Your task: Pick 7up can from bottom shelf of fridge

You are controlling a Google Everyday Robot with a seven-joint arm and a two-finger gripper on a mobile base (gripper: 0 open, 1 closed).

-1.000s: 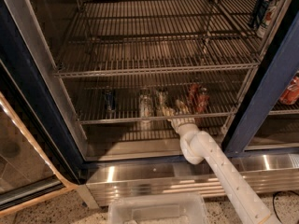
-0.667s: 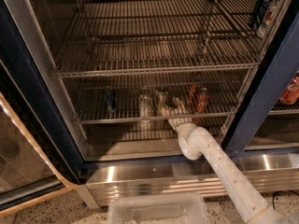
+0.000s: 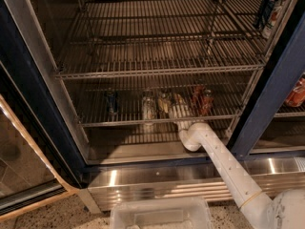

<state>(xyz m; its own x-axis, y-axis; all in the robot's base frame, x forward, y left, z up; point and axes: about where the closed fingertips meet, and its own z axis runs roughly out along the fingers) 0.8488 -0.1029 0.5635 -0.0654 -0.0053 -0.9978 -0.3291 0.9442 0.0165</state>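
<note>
— How does the 7up can [image 3: 164, 102] look?
— Dull grey-green, on the fridge's [image 3: 268, 101] bottom shelf [image 3: 119, 123], between a paler can [image 3: 148, 108] and the gripper [image 3: 179, 110].
— Any change?
— The gripper has reached further in. Its hold can't be told.

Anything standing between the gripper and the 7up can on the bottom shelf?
Nothing visible. The gripper sits at the front of the bottom shelf, close beside the 7up can. The paler silver can stands on that can's far side; the red cans are on the gripper's other side.
</note>
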